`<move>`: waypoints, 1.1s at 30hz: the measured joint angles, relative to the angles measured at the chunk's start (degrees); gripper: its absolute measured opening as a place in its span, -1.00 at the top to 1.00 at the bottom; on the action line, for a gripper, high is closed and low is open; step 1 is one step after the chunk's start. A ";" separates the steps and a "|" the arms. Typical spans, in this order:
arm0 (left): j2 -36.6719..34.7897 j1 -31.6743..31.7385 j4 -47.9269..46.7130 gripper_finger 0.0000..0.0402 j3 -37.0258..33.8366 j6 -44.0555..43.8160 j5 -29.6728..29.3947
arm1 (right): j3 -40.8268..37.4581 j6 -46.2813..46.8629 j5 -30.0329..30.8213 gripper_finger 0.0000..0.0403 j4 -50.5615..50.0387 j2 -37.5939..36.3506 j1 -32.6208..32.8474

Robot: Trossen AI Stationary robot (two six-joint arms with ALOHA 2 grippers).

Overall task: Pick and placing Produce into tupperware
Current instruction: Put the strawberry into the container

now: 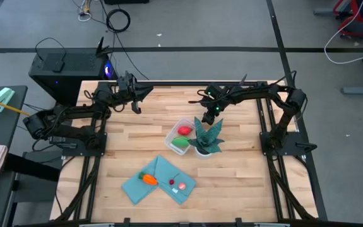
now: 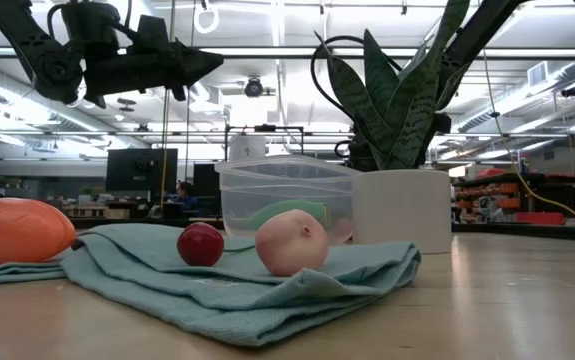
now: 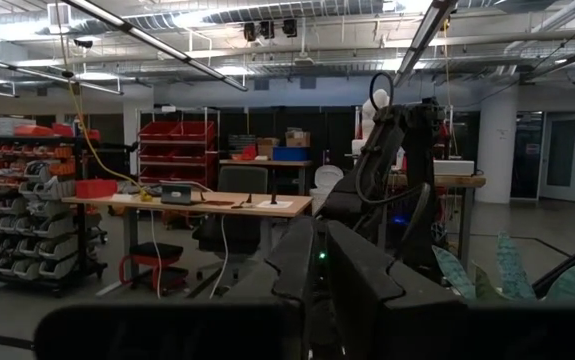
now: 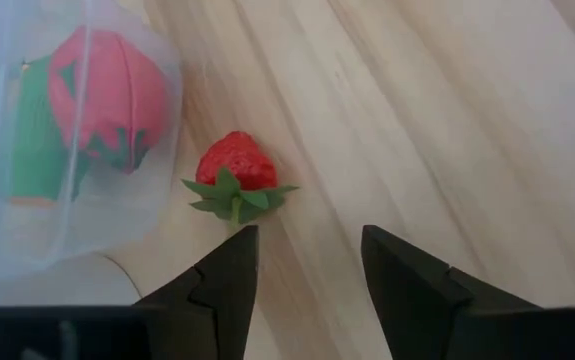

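Observation:
The clear tupperware stands mid-table and holds a red piece and a green piece. A red strawberry lies on the wood beside the tupperware's wall. My right gripper hovers open just short of it, slanting down, touching nothing. On the teal cloth lie an orange carrot, a small red ball and a pink piece. My left gripper is shut and empty, held high over the table's far left.
A spiky plant in a white pot stands right against the tupperware's right side, close under my right arm. Bare wood lies to the left of the tupperware and along the table's right part. A black box sits beyond the far left corner.

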 joint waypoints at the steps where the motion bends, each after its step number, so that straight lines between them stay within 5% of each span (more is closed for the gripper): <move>1: 0.00 0.00 0.01 0.80 0.01 0.00 0.00 | 0.00 0.02 0.01 0.08 0.00 0.00 0.16; 33: 0.02 0.00 -0.01 0.84 0.02 -0.16 0.00 | 0.00 0.72 1.71 0.09 0.17 0.00 2.69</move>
